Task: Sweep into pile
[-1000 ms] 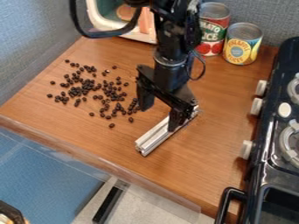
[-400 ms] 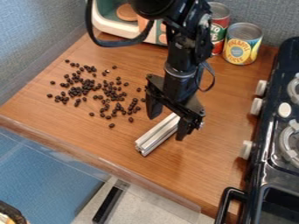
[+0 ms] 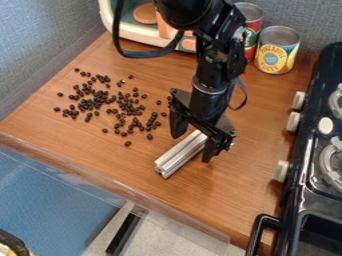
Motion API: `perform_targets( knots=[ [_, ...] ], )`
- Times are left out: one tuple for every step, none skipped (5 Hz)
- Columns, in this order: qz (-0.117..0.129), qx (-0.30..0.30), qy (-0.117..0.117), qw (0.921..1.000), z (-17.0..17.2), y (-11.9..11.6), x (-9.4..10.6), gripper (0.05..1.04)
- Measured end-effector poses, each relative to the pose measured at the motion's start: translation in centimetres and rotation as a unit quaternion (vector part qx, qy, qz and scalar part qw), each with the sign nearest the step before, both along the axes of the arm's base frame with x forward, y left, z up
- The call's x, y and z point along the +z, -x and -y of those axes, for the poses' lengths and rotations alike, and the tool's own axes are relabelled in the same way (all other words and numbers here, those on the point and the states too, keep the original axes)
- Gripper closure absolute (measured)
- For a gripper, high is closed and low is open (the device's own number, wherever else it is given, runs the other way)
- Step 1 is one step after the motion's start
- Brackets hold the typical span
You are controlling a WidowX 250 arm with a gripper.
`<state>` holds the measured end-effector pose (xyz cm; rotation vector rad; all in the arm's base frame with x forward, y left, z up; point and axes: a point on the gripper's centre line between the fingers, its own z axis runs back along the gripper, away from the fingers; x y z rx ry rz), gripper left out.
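Where the gripper (image 3: 194,140) hangs with its fingers apart, the bar (image 3: 175,157) lies just below, between them, its long axis running near-left to far-right; the beans (image 3: 87,104) lie scattered left, so closing crosswise looks right.

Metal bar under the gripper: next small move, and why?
Probably ease the gripper down a little around the metal bar, ready to close. Its fingers are open, one showing on each side of the bar, and the dark beans lie scattered to the left in the camera view, so the bar looks like the sweeping tool. I can't tell the exact fingertip height.
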<state>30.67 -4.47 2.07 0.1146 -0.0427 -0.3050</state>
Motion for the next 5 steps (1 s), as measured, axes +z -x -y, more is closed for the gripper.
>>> perform_targets(
  knots=[
    [-0.003,-0.003,-0.005,1.0000,-0.1,-0.3,-0.3,0.437],
    [0.001,-0.003,-0.008,1.0000,-0.5,-0.4,-0.3,0.709],
    [-0.008,-0.002,-0.006,0.9999,-0.7,-0.1,-0.3,0.720],
    [-0.025,0.003,0.008,0.9997,-1.4,0.5,0.4,0.720],
    [-0.011,0.014,0.031,0.9994,-2.0,0.7,3.1,0.720]
  ],
)
